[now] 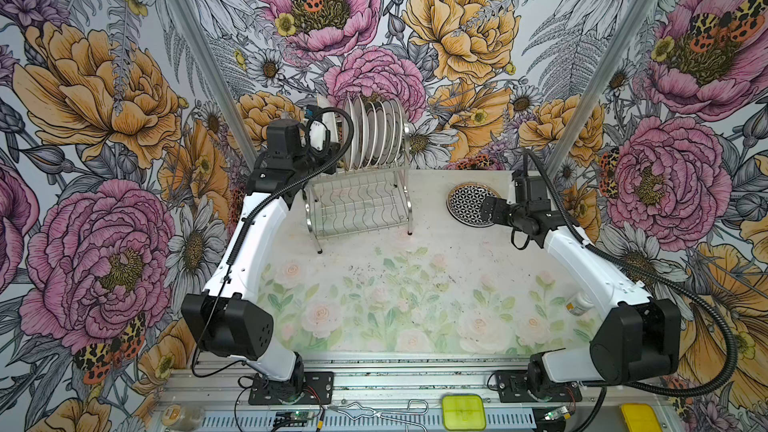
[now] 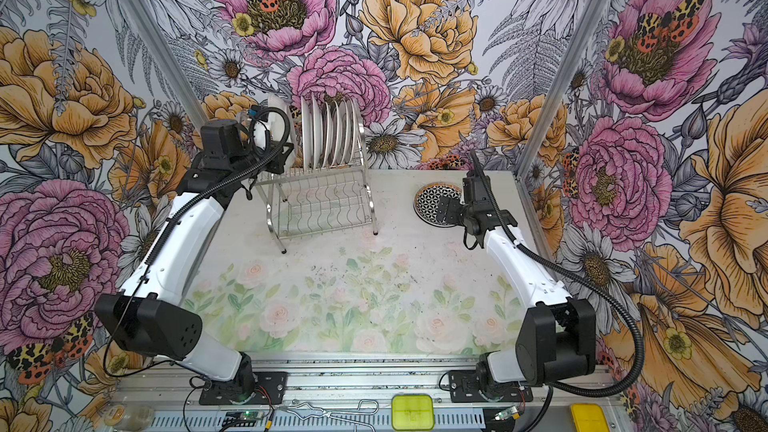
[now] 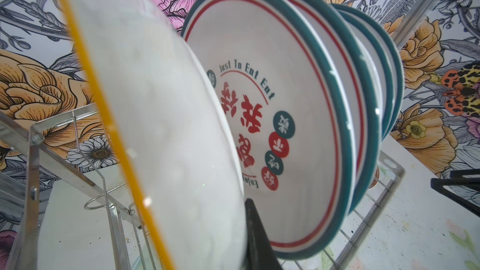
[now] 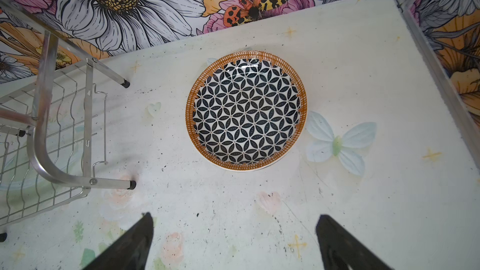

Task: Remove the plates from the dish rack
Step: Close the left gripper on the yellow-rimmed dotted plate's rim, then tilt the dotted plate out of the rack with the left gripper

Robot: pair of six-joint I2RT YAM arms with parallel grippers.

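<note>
While right gripper (image 4: 233, 216) gapes empty, left gripper (image 3: 244, 210) tight on yellow-rimmed plate (image 3: 155, 125)

Dish rack (image 1: 361, 205): polished metal wire, mirror-shiny.
Plates (image 1: 374, 130): glazed ceramic, glossy, smooth; teal-banded rims catch highlights.
Yellow-edged plate (image 3: 155, 125): glossy white glaze.
Patterned plate (image 4: 246, 110), far right: shiny glaze.
Surface (image 1: 374, 284): matt print, scuffed, black-specked.
Right claw (image 4: 233, 215): matt black plastic.
Arm shells (image 1: 257, 234): smooth white plastic.
</note>
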